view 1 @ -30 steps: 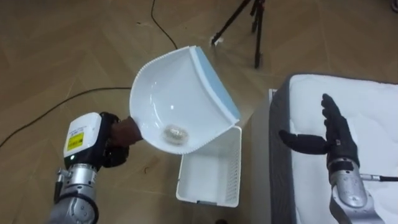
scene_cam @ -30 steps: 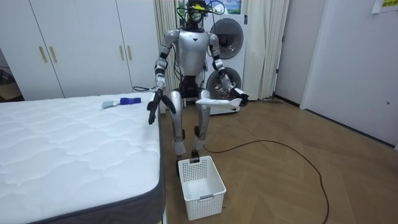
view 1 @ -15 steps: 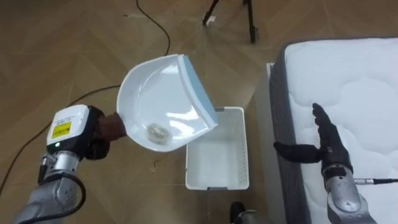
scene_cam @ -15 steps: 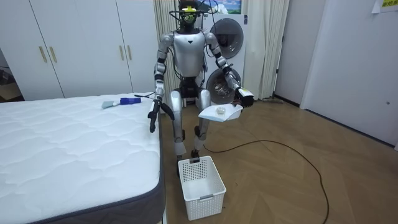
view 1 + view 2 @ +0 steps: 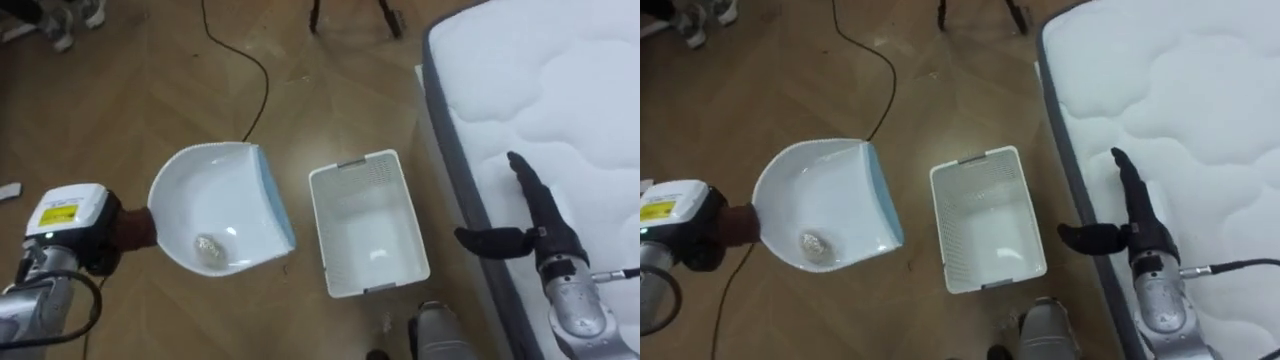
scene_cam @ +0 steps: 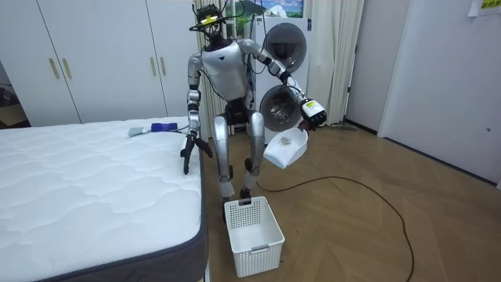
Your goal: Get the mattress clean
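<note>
**Dustpan with a scrap held beside the basket**

At the lower left of the eye views, the left hand [image 5: 108, 240] is curled round the brown handle of a white dustpan [image 5: 215, 200] with a blue lip. The dustpan is held over the wooden floor just left of the white basket [image 5: 375, 283], not above it. A small crumpled scrap [image 5: 208, 245] lies in the pan's bowl. At the lower right, the right hand [image 5: 540, 222] holds nothing, fingers straight and thumb out, along the edge of the bed [image 5: 560, 90]. In the room view, at centre left, a blue-handled brush [image 6: 153, 127] lies on the bed.
</note>
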{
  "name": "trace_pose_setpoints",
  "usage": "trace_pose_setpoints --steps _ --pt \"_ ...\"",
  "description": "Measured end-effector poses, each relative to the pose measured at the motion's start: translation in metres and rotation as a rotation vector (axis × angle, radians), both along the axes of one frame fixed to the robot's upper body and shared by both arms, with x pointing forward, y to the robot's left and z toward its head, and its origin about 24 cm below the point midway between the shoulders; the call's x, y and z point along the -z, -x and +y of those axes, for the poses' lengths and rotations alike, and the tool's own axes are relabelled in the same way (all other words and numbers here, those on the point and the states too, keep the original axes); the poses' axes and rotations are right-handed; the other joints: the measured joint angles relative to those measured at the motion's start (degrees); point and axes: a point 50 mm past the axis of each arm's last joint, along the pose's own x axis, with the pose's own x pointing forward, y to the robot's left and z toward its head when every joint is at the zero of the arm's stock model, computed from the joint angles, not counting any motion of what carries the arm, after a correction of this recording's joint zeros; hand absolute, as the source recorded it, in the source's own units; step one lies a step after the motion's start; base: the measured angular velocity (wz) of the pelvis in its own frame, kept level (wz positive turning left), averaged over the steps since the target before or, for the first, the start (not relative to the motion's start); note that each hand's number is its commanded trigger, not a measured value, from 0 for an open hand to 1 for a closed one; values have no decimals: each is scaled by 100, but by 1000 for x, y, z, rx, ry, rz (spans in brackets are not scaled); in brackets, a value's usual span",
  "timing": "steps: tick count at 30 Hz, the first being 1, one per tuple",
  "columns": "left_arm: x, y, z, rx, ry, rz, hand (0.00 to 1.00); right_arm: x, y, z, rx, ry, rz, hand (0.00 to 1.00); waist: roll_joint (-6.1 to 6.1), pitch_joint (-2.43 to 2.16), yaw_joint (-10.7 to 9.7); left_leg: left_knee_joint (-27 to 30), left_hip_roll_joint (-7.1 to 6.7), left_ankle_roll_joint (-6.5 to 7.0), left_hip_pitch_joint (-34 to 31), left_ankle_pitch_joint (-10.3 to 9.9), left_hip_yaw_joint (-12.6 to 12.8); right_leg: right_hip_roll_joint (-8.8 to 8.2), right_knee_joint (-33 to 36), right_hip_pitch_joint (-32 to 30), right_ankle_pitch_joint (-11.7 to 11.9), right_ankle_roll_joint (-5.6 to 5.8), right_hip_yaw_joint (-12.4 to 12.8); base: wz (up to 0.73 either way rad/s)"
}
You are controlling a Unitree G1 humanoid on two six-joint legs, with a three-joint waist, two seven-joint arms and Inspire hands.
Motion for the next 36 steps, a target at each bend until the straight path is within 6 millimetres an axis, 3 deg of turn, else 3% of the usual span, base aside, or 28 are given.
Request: trace_pose_setpoints --steps 5,8,15,22,32,36 --pt "-11 0 16 6 -97 26 100 -8 -6 6 -49 9 -36 0 194 9 -172 -129 -10 -2 54 -3 240 27 141 -142 -90 -6 202 -16" --pt "-13 2 21 0 -140 39 100 -10 -8 9 -63 8 -43 0 200 11 -275 -208 -29 -16 147 -11 370 38 243 -169 -175 -7 324 -11" --pt "-13 -7 14 55 -206 90 100 -14 -11 10 -61 -10 -62 0 264 61 -484 -250 -72 -46 220 -56 500 36 450 -228 -340 8 466 1" --pt "-30 -28 8 73 -214 36 100 -24 -14 8 -82 6 -96 0 372 108 -469 -200 -69 -68 150 -92 594 48 552 -361 -379 -23 526 -4" --pt "-31 -30 8 71 -223 70 100 -24 -15 8 -85 8 -96 0 361 114 -438 -205 -67 -86 218 -106 674 47 622 -361 -403 -56 562 -3" --pt "-31 -30 8 69 -217 70 100 -22 -14 6 -69 -24 -97 0 295 130 -437 -180 -53 -86 244 -106 668 48 606 -308 -402 -55 549 0"
